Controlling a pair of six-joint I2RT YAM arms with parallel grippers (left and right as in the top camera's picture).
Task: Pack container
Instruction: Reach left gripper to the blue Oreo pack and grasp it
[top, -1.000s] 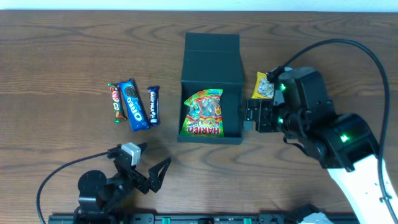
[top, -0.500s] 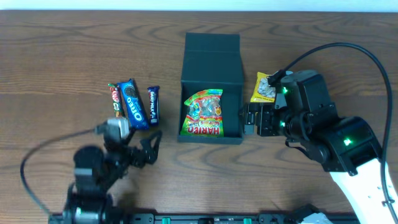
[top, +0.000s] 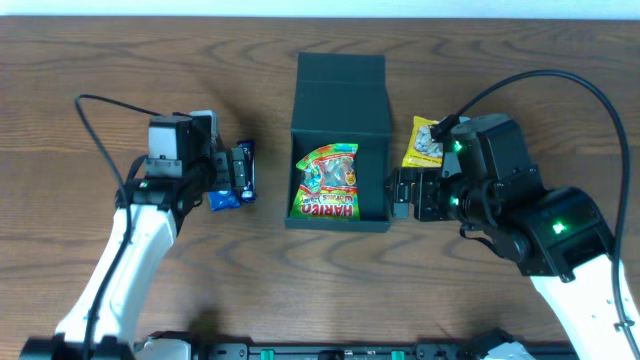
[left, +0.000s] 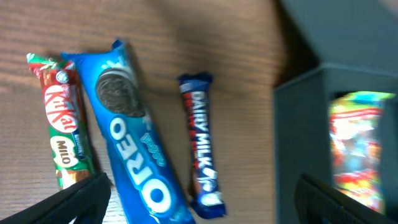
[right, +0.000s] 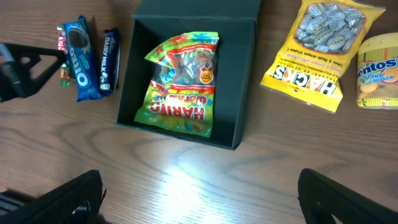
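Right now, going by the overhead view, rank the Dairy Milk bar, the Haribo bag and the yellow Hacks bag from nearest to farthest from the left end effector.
From the left end effector:
1. Dairy Milk bar, right beside its tips, on the table.
2. Haribo bag, inside the container.
3. Hacks bag, on the container's far side.

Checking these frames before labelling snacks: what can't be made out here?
Overhead: the left arm covers the red-green KitKat bar and most of the blue Oreo packet.
Overhead: the right arm hides the yellow Mentos tub; the right wrist view cuts it at the edge.
Left wrist: the colourful Haribo bag inside the dark teal cardboard box is blurred and edge-cropped.
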